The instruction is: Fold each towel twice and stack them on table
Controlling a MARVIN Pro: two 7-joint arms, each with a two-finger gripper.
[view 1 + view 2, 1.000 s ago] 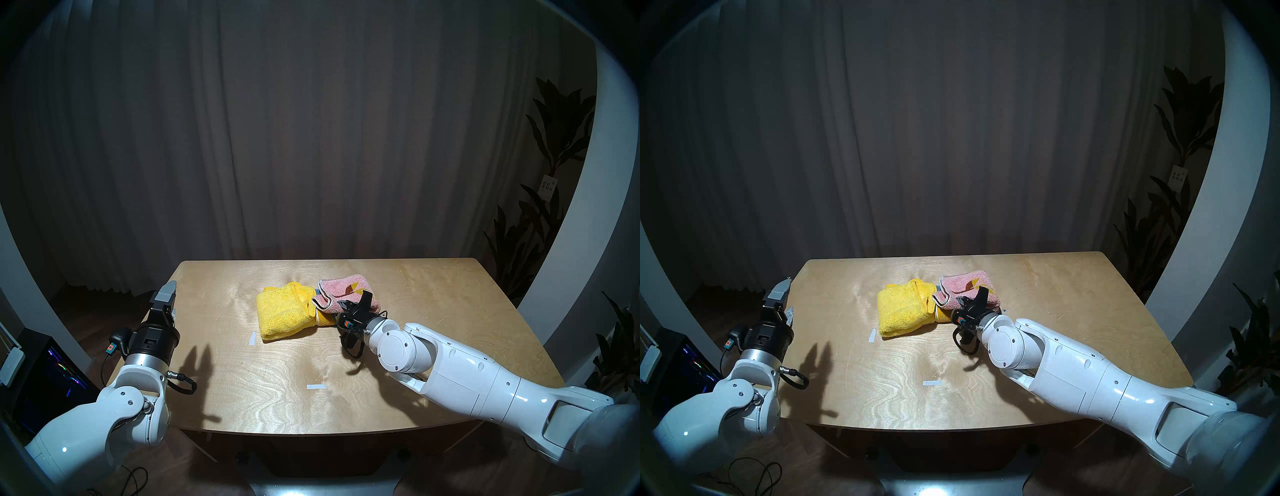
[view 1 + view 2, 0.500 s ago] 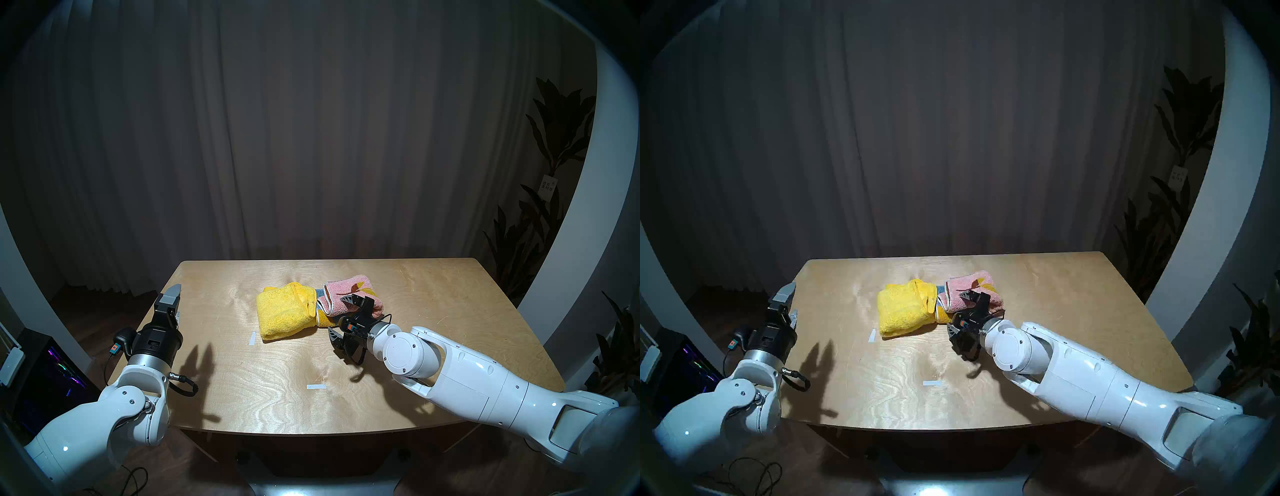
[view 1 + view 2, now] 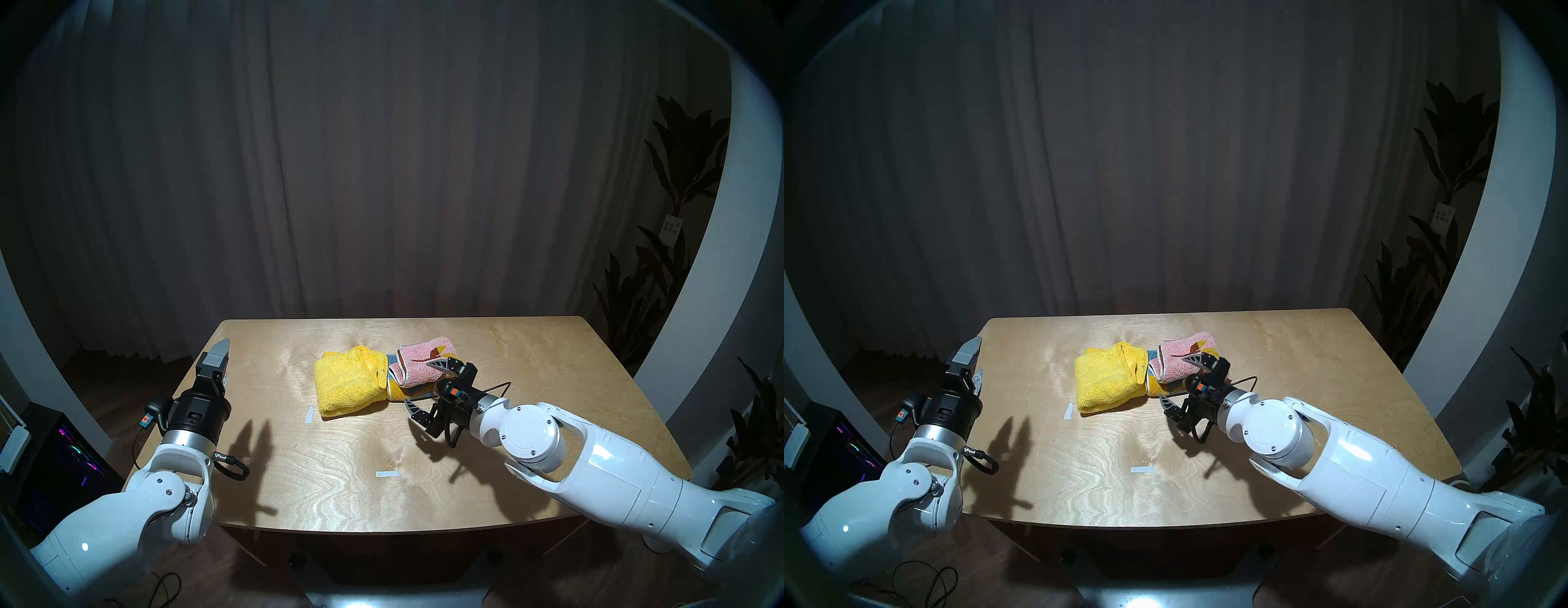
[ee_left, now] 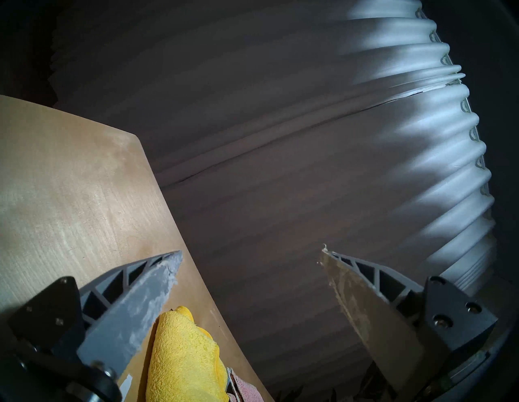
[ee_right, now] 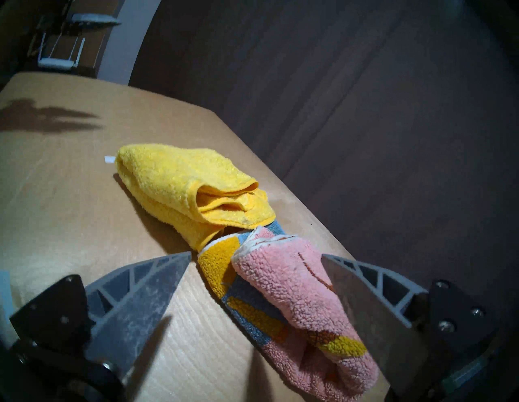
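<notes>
pink towel (image 5: 292, 286) between spread right end effector (image 5: 255, 258) fingers

- The table (image 3: 530, 382) is seen to be light plywood, smooth, with wavy grain and a soft sheen under the light.
- The yellow towel (image 5: 179, 179) is made of looped terry cloth, matt and fuzzy.
- The pink towel (image 5: 295, 292) is shown as coarser, nubbly terry, matt, with a stitched pale hem.
- The fingers (image 5: 146, 294) of the right gripper (image 5: 255, 257) are formed of grey ribbed plastic, matt and dusted with scuffs.
- The fingers (image 4: 140, 297) of the left gripper (image 4: 250, 252) are likewise grey plastic, worn and flecked pale.
- The arm shells (image 3: 628, 479) are finished in glossy white plastic.
- The left wrist collar (image 3: 186, 437) looks like brushed metal.
- The curtain (image 3: 382, 170) appears as matt pleated cloth.
</notes>
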